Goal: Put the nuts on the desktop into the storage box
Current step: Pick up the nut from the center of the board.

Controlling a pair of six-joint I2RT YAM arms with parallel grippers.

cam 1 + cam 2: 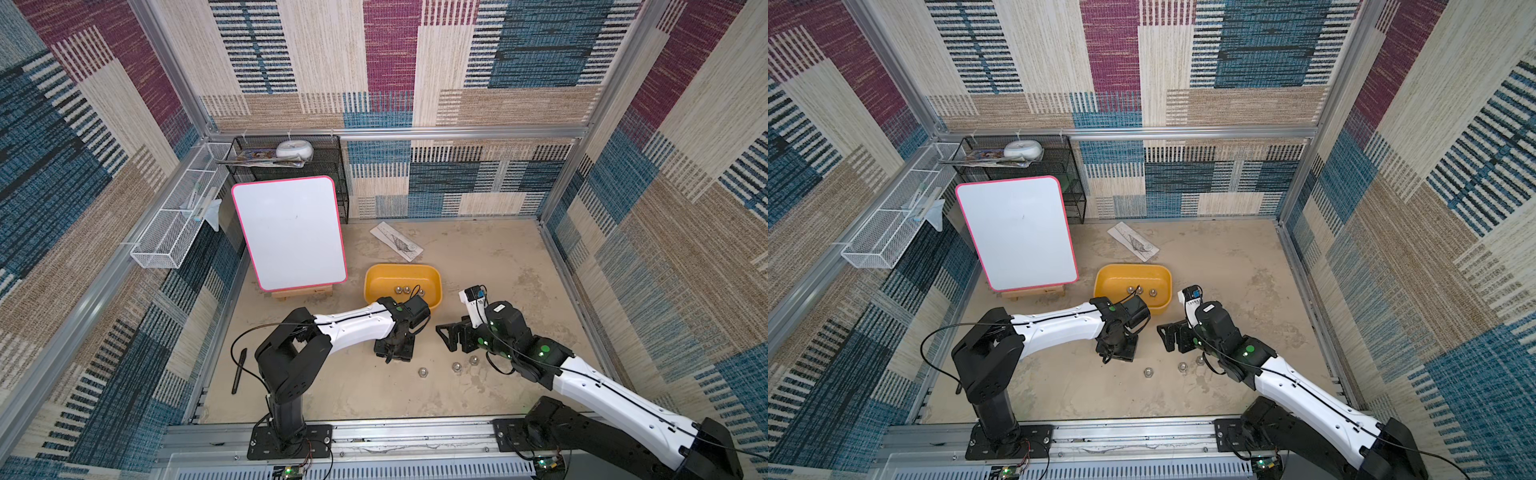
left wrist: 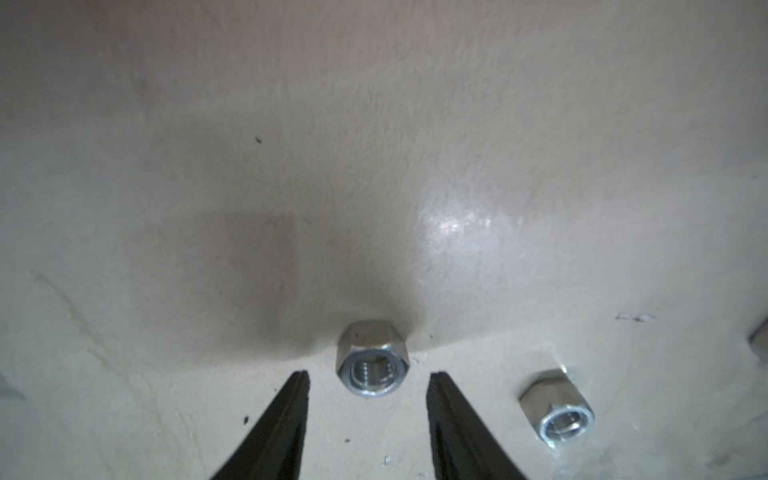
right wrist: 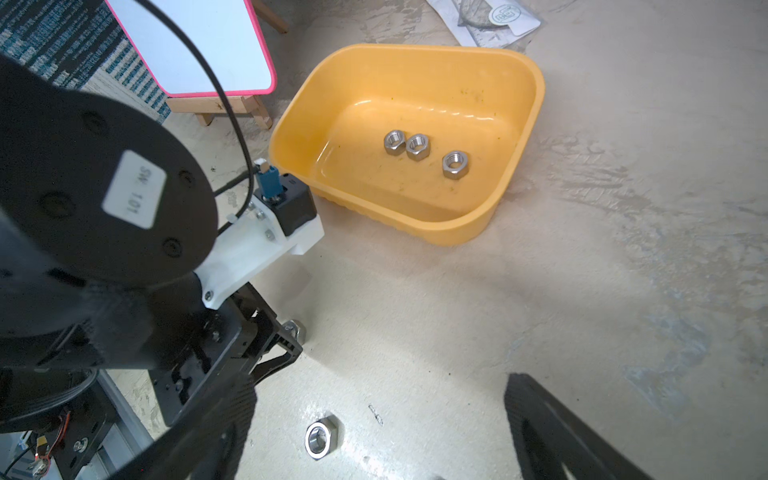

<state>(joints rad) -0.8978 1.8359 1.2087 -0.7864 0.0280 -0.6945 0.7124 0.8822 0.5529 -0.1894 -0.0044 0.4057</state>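
The yellow-orange storage box [image 1: 401,267] [image 1: 1133,266] [image 3: 415,50] stands mid-desktop with three nuts [image 3: 417,146] inside. Four more nuts [image 1: 456,366] [image 1: 1182,366] lie on the desktop nearer the front. My left gripper [image 1: 395,349] [image 1: 1117,349] [image 2: 368,375] points down at the desktop. Its fingers are partly closed either side of a nut [image 2: 373,365], with a gap on each side. A second nut [image 2: 557,409] lies beside it. My right gripper [image 1: 451,332] [image 1: 1169,334] [image 3: 374,415] hovers wide open above another nut [image 3: 321,436], holding nothing.
A pink-framed whiteboard [image 1: 289,232] on a wooden easel stands left of the box. A paper card [image 1: 397,242] lies behind the box. A black pen [image 1: 240,370] lies at the front left. A black mesh rack [image 1: 291,166] and a white wire basket [image 1: 183,208] hang on the walls.
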